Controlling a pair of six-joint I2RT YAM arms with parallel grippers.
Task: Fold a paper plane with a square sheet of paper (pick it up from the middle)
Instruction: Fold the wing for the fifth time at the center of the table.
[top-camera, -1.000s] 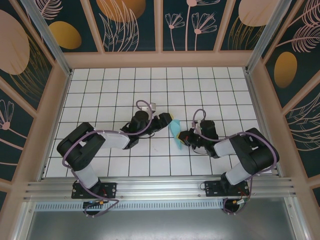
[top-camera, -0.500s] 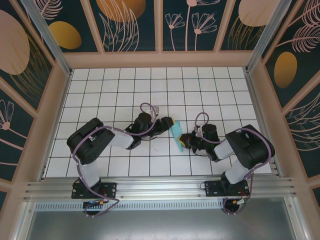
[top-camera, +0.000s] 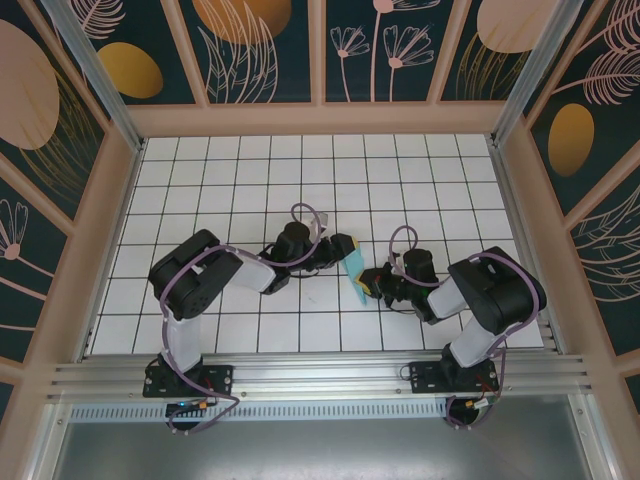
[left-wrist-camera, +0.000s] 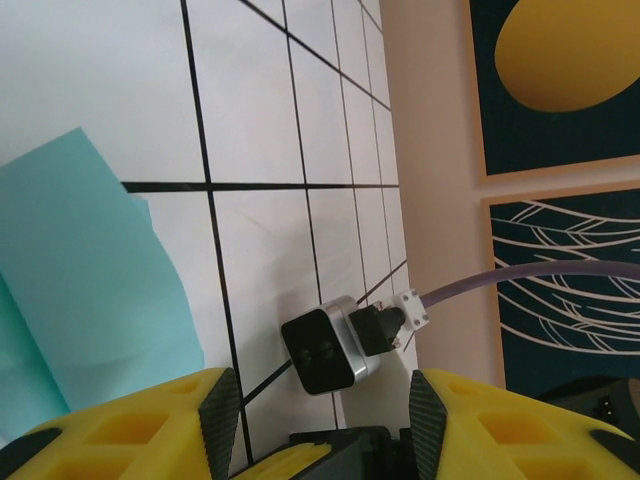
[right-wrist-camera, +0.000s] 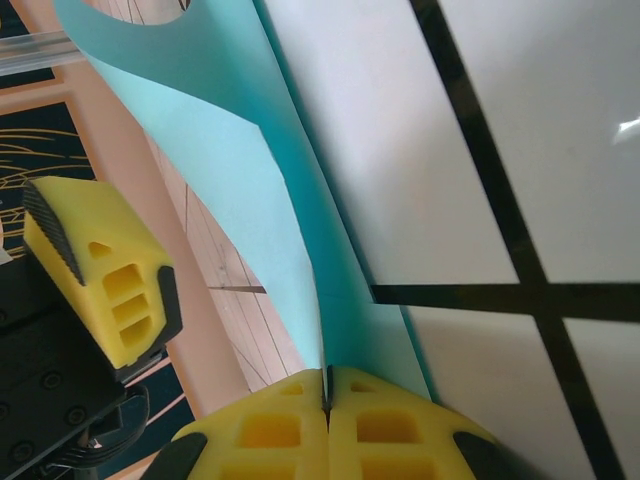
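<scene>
The light cyan sheet of paper (top-camera: 354, 268), folded narrow and creased, stands up from the tiled table between the two grippers. My right gripper (top-camera: 368, 284) is shut on its lower edge; in the right wrist view the yellow fingers (right-wrist-camera: 327, 382) meet with the paper (right-wrist-camera: 255, 170) pinched between them and rising away. My left gripper (top-camera: 344, 246) sits at the sheet's upper left end, open. In the left wrist view its fingertips (left-wrist-camera: 322, 392) stand apart with nothing between them, and the paper (left-wrist-camera: 85, 280) lies just outside the left finger.
The white gridded table (top-camera: 250, 180) is fenced by a wooden frame (top-camera: 320, 118) and patterned walls. The right arm's wrist camera (left-wrist-camera: 325, 350) sits straight ahead of the left jaws. One left finger (right-wrist-camera: 105, 275) shows beside the paper.
The left arm has stretched to the right, bringing its gripper up against the paper's top end, and its jaws narrowed slightly. The right gripper stayed shut on the paper.
</scene>
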